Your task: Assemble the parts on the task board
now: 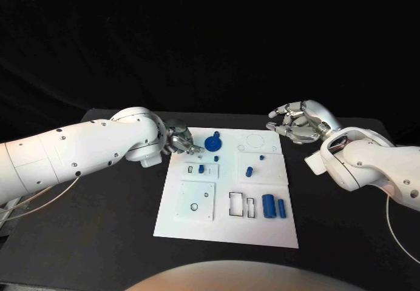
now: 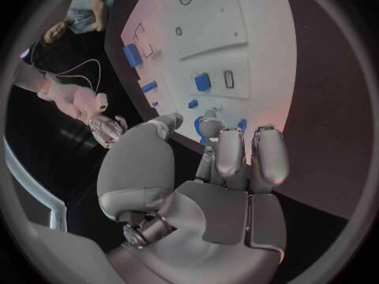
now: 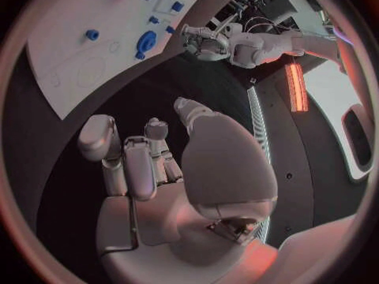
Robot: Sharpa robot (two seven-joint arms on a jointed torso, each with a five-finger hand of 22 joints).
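Note:
The white task board (image 1: 197, 221) lies in the middle of the table. A round blue part (image 1: 214, 144) sits near its far edge, and my left hand (image 1: 179, 138) hovers just beside it at the board's far left corner, fingers apart and holding nothing. The left wrist view has the fingertips (image 2: 237, 148) just short of that round part (image 2: 198, 127). Several small blue parts (image 1: 249, 171) stand in the board's middle rows. Two blue cylinders (image 1: 275, 207) lie side by side nearer me. My right hand (image 1: 297, 123) hangs off the far right corner, fingers loosely curved and holding nothing.
Black table surface (image 1: 96, 230) surrounds the board on all sides. Open rectangular slots (image 1: 236, 205) and a round hole (image 1: 194, 207) show in the board's near half. A faint ring outline (image 1: 255, 140) marks the far right corner.

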